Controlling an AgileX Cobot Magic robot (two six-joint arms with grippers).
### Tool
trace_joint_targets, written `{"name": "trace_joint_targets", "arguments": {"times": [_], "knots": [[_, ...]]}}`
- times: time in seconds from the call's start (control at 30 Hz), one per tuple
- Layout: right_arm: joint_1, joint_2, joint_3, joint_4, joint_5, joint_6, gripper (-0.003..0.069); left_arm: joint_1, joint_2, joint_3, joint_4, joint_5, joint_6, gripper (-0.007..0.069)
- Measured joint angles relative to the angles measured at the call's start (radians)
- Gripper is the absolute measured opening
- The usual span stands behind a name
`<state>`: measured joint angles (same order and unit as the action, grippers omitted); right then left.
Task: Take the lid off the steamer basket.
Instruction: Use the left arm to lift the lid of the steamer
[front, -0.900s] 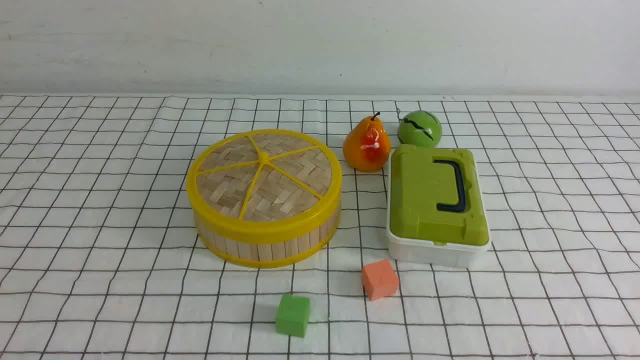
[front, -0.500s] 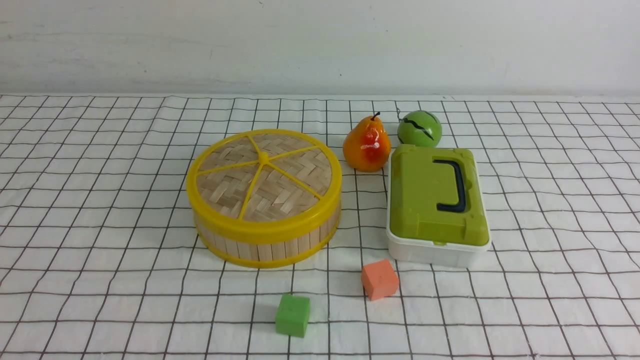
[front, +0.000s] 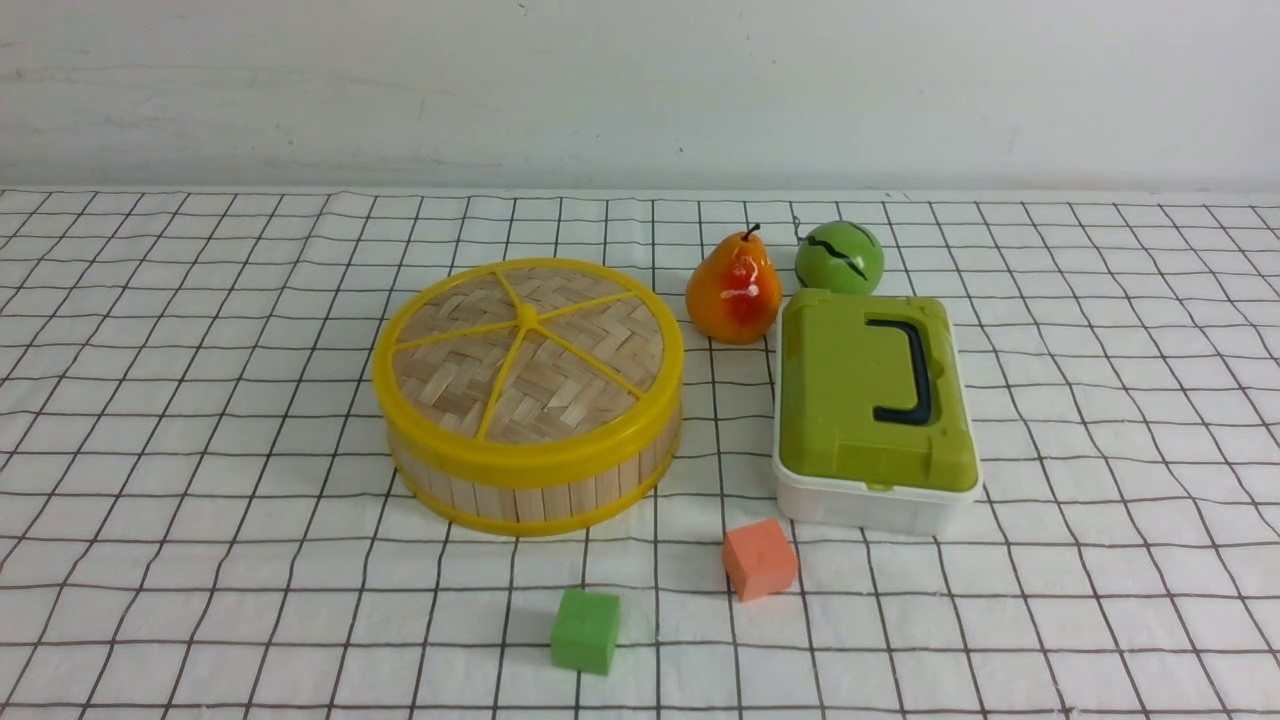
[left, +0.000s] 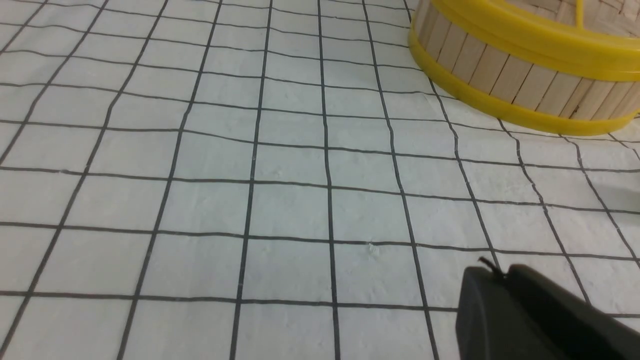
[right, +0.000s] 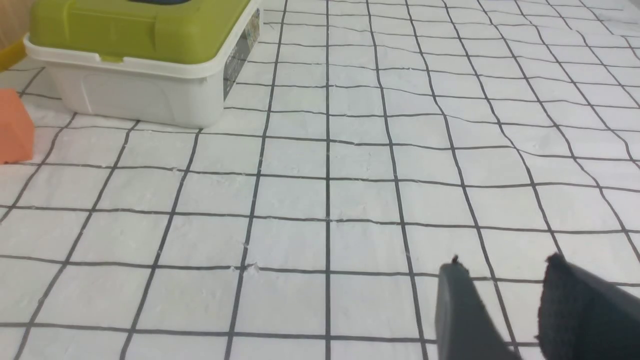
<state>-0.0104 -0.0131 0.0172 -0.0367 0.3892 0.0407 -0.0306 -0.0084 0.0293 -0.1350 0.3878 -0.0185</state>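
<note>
The lid (front: 528, 362), a woven bamboo disc with a yellow rim and yellow spokes, sits on the steamer basket (front: 535, 485), a round tub of pale wood slats with yellow rims, at the table's middle left. Neither gripper shows in the front view. In the left wrist view my left gripper (left: 500, 272) is shut and empty over bare cloth, apart from the steamer basket (left: 520, 82); the lid's rim (left: 530, 42) shows above its slats. In the right wrist view my right gripper (right: 505, 267) is open and empty over bare cloth.
A white box with a green lid and black handle (front: 872, 400) stands right of the basket; it also shows in the right wrist view (right: 140, 55). Behind it are a pear (front: 733, 290) and a green ball (front: 839, 257). An orange cube (front: 760, 558) and a green cube (front: 585, 630) lie in front.
</note>
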Motion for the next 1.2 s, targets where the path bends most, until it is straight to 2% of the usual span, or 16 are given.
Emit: {"name": "trace_joint_targets", "arguments": {"times": [0.27, 0.4, 0.6, 0.63, 0.8, 0.93, 1.03, 1.13, 1.17, 1.2], "knots": [[0.000, 0.000, 0.000, 0.000, 0.000, -0.001, 0.0240, 0.000, 0.000, 0.000, 0.000, -0.003, 0.000, 0.0041], [0.000, 0.000, 0.000, 0.000, 0.000, -0.001, 0.0240, 0.000, 0.000, 0.000, 0.000, -0.065, 0.000, 0.0048], [0.000, 0.000, 0.000, 0.000, 0.000, -0.001, 0.0240, 0.000, 0.000, 0.000, -0.001, -0.289, 0.000, 0.0048], [0.000, 0.000, 0.000, 0.000, 0.000, -0.001, 0.0240, 0.000, 0.000, 0.000, -0.004, -0.388, 0.000, 0.0048], [0.000, 0.000, 0.000, 0.000, 0.000, -0.001, 0.0240, 0.000, 0.000, 0.000, -0.005, -0.668, 0.000, 0.0048], [0.000, 0.000, 0.000, 0.000, 0.000, -0.001, 0.0240, 0.000, 0.000, 0.000, -0.007, -0.786, -0.005, 0.0048], [0.000, 0.000, 0.000, 0.000, 0.000, -0.001, 0.0240, 0.000, 0.000, 0.000, -0.014, -0.887, -0.094, 0.0048], [0.000, 0.000, 0.000, 0.000, 0.000, -0.001, 0.0240, 0.000, 0.000, -0.004, -0.028, -0.982, -0.308, 0.0048], [0.000, 0.000, 0.000, 0.000, 0.000, -0.001, 0.0240, 0.000, 0.000, -0.007, -0.028, -0.983, -0.324, 0.0048], [0.000, 0.000, 0.000, 0.000, 0.000, -0.001, 0.0240, 0.000, 0.000, -0.040, -0.025, -0.961, -0.424, 0.0043]]}}
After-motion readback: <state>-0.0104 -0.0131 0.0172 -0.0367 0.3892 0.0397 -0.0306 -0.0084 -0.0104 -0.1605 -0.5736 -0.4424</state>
